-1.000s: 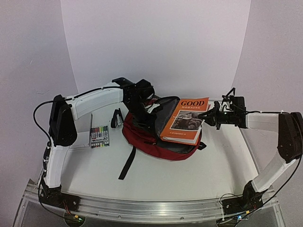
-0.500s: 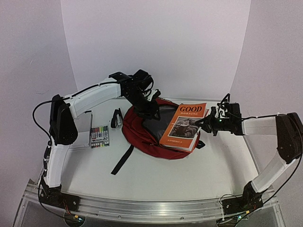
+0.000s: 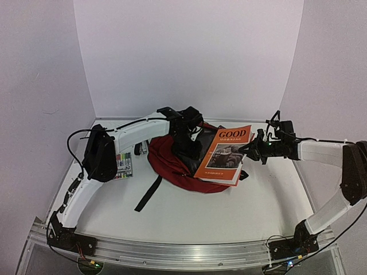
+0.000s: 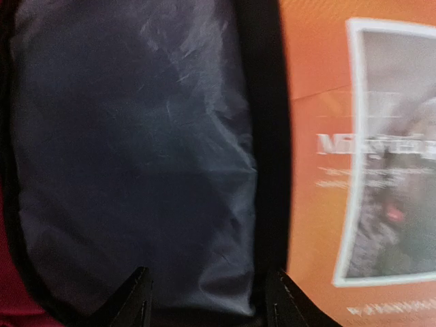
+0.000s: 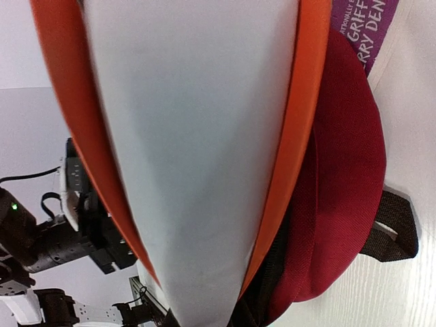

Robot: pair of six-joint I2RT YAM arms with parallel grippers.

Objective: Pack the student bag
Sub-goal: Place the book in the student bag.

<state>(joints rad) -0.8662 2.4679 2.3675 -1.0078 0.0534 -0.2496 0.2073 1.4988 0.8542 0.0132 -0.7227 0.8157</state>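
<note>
The student bag [image 3: 169,163] lies on the table, dark red, its mouth facing right and its grey lining [image 4: 136,150] showing. An orange book [image 3: 225,153] titled GOOD MORNING rests tilted over the mouth. My right gripper [image 3: 250,150] is shut on the book's right edge. In the right wrist view the book's white page edge [image 5: 191,136] fills the frame, with the bag's red fabric [image 5: 340,204] beside it. My left gripper [image 3: 192,148] hangs over the bag's opening. It is open [image 4: 211,303] above the lining, with nothing between its fingertips [image 4: 139,296], and the book's cover [image 4: 320,102] is to its right.
A pack of coloured markers [image 3: 122,163] and a black stapler [image 3: 139,149] lie left of the bag, partly behind the left arm. A black strap [image 3: 150,192] trails toward the front. A purple printed strip [image 5: 361,27] shows by the bag. White walls close the back and sides.
My left gripper has opened, let go of the bag's raised flap and swung right over the opening. The bag has sunk flatter. The book has come down and a little right.
</note>
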